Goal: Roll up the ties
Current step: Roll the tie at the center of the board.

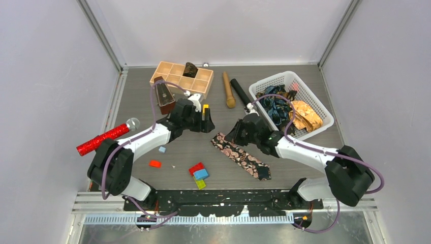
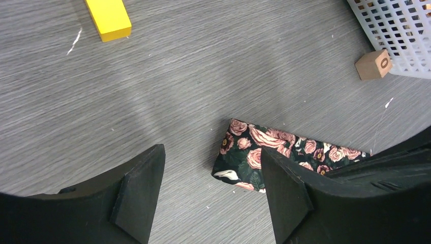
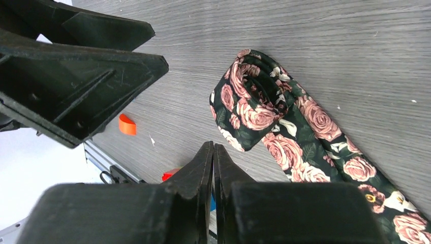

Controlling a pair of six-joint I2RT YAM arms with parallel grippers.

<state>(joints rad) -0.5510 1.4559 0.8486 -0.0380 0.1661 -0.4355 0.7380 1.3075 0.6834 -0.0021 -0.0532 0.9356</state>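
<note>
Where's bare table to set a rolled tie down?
Free: the patch between the light-blue block, the coloured blocks and the floral tie; also the left strip between the microphone and the wooden tray. Crowded: far side, where the stick, black cylinder and basket sit close.

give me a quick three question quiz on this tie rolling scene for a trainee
1. True or false: the right gripper is clamped on the rose-patterned tie.
2. Where does the golden-orange tie lie? A. in the white basket. B. in the wooden tray. C. on the table by the coloured blocks.
3. Fill in: the gripper whose jaws stand open at the tie's end is the ____ one.

Key
1. False: its jaws are pressed together with nothing between them, beside the tie.
2. A.
3. Left: the left gripper.
</note>
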